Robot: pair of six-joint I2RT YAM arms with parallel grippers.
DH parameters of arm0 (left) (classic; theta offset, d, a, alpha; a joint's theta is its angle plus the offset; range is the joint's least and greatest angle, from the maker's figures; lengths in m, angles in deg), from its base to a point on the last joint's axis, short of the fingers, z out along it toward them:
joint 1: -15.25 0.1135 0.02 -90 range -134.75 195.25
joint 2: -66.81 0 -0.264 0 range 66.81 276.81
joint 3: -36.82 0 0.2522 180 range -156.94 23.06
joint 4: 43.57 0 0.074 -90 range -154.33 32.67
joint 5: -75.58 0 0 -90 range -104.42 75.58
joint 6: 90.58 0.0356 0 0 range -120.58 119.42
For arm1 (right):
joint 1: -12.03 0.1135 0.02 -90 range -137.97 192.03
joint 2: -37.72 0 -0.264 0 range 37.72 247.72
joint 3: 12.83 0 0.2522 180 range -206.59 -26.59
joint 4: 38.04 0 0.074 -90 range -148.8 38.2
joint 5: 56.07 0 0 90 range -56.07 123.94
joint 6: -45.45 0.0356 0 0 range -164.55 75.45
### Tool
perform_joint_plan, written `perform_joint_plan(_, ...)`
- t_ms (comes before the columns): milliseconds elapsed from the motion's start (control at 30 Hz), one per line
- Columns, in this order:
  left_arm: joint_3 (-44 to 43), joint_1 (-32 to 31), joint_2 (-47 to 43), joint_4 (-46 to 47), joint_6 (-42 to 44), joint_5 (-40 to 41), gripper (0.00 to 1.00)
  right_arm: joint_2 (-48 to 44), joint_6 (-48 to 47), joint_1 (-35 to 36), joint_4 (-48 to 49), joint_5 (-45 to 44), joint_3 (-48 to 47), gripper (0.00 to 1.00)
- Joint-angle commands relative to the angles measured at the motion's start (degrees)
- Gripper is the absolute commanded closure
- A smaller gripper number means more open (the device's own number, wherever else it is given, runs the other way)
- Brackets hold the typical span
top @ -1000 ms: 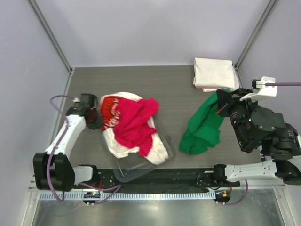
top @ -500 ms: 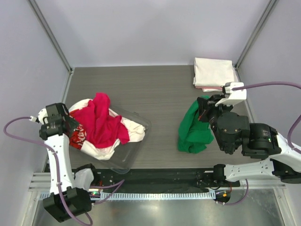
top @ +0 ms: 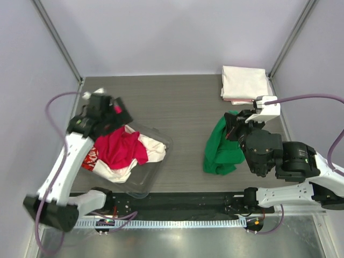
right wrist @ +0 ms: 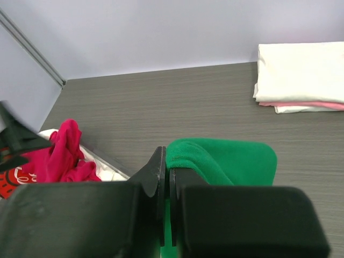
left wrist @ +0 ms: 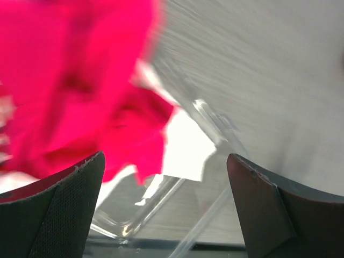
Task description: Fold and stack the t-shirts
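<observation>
Desk [top: 183, 102]; clear bin [top: 157, 141] at left holds magenta tee [top: 121, 150] on white and red ones. Green tee [top: 217, 153] lies right of centre, folded stack [top: 244, 83] far right corner. Right jaws clenched on green tee; left jaws released, empty, over the bin.

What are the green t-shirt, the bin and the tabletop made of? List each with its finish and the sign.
green t-shirt: soft matte knit fabric, likely cotton; it slumps in loose folds.
bin: clear, glossy plastic; the tabletop shows through it and its edges catch light.
tabletop: grey wood-grain surface, probably laminate; fine straight streaks, low sheen.
</observation>
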Motion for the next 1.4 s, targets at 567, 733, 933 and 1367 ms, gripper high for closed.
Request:
perform_joint_plan(567, -17.9, -12.4, 44.4, 1.2, -12.0, 2.0, 0.19, -2.5, 13.1, 0.1, -11.1, 1.3, -2.7, 0.99)
perform_joint_plan(733, -6.1, -6.8, 43.8, 11.2, -16.2, -6.9, 0.68, -2.4, 14.3, 0.1, -12.0, 1.5, -2.5, 0.99)
perform_joint_plan(933, 3.6, 1.6, 40.6, 15.7, -14.9, -10.6, 1.00, -3.4, 15.2, 0.2, -12.7, 1.5, -1.4, 0.99)
perform_joint_plan(1367, 16.4, 38.0, 18.4, 9.5, -5.1, -11.1, 1.00, -0.7, 15.7, 0.1, -12.4, -0.2, -1.0, 0.99)
